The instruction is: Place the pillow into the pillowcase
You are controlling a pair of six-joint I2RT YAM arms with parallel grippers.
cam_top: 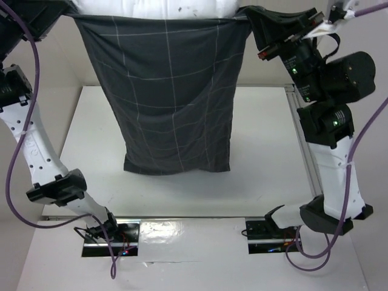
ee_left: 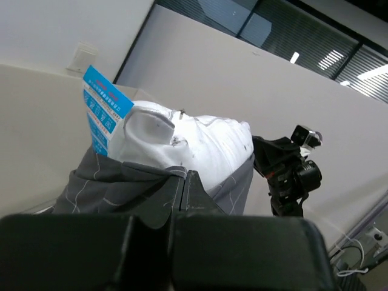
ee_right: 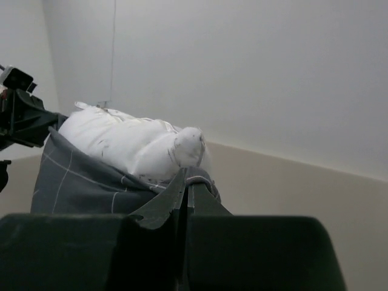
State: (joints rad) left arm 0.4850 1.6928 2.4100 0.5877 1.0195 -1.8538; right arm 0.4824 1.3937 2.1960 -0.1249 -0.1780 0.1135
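The dark grey checked pillowcase (cam_top: 173, 97) hangs open end up above the table, held at both top corners. The white pillow (cam_top: 157, 8) sits in its mouth, its top bulging out above the rim. In the left wrist view the pillow (ee_left: 194, 142) shows with its blue tag (ee_left: 100, 109) sticking up, and my left gripper (ee_left: 183, 177) is shut on the pillowcase rim (ee_left: 121, 182). In the right wrist view my right gripper (ee_right: 187, 176) is shut on the pillowcase rim (ee_right: 91, 179) beside the pillow (ee_right: 133, 142). My right gripper (cam_top: 267, 51) holds the top right corner in the top view; the left one holds the top left corner.
The white table (cam_top: 260, 163) lies below the hanging pillowcase, with a metal rail (cam_top: 303, 145) along its right side. Both arm bases (cam_top: 109, 233) stand at the near edge. The other arm (ee_left: 291, 170) shows across the pillow in the left wrist view.
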